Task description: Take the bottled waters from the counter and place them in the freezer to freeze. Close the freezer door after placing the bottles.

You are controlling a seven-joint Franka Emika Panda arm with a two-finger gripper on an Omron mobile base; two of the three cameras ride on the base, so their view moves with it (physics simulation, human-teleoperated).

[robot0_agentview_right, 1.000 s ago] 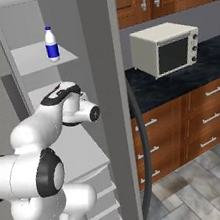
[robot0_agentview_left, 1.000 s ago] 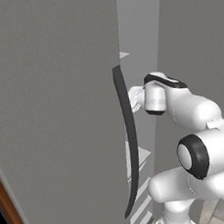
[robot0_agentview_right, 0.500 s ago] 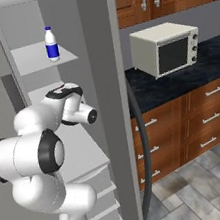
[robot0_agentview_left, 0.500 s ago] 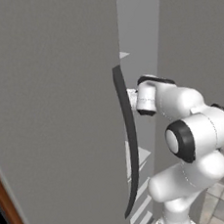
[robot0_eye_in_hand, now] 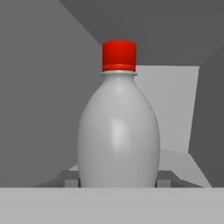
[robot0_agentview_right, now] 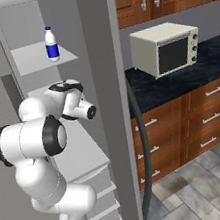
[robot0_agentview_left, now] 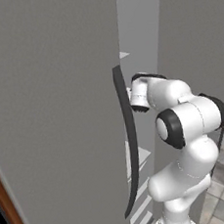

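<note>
Left base view, flat matte grey freezer door (robot0_agentview_left: 55, 115) with curved dark handle, beside the white arm, right base view, blue-capped bottle (robot0_agentview_right: 50, 43) upright on a shelf above the hand, hand view, gripper (robot0_eye_in_hand: 117, 180) clamped on smooth grey red-capped bottle (robot0_eye_in_hand: 117, 135), held upright inside the grey freezer (robot0_eye_in_hand: 39, 96).

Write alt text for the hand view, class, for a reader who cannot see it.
A grey bottle with a red cap stands upright between the gripper's fingertips, which are shut on it. Behind it are plain grey freezer walls.

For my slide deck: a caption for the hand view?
Red-capped bottle upright between the shut gripper fingers, inside the grey freezer.
</note>
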